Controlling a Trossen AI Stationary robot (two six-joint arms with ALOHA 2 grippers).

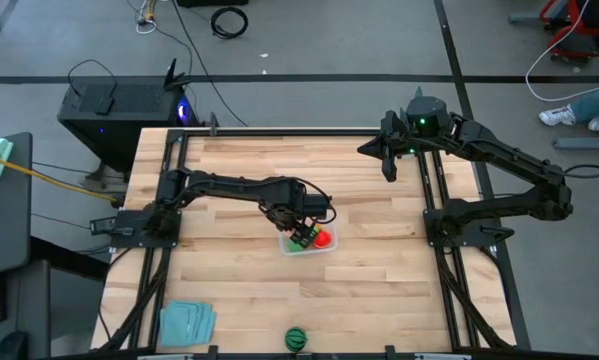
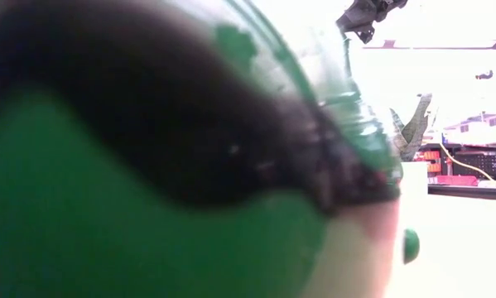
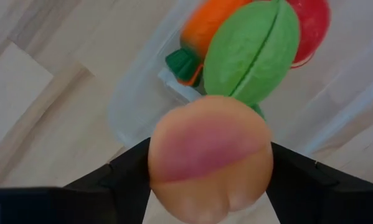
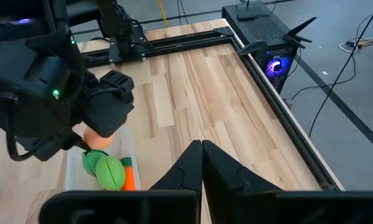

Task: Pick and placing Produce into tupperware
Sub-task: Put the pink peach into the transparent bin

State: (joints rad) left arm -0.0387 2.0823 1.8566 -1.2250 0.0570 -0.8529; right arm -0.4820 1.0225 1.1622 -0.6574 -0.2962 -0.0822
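My left gripper (image 1: 304,228) is over the clear tupperware (image 1: 297,249) at the table's middle, opening around the peach ball (image 3: 211,162). In the tupperware (image 3: 136,106) lie the orange carrot (image 3: 211,18), a green piece (image 3: 251,53) and the red piece (image 3: 311,25). The dark green striped ball (image 1: 296,338) rests on the table at the near edge and fills the low view (image 2: 148,165). My right gripper (image 4: 202,149), shut and holding nothing, hangs above the table's far right (image 1: 390,165). My left gripper has the peach ball between its two fingers (image 3: 127,171), one on each side (image 3: 167,168). The fingers come from above, pointing down into the tupperware. The ball (image 4: 98,140) hangs lifted clear, just over the green piece in the container.
A folded teal cloth (image 1: 186,322) lies at the near left corner. Black rails (image 1: 169,180) run along the left and right sides of the wooden top. Bare wood lies between the tupperware and the right rail (image 1: 434,200).
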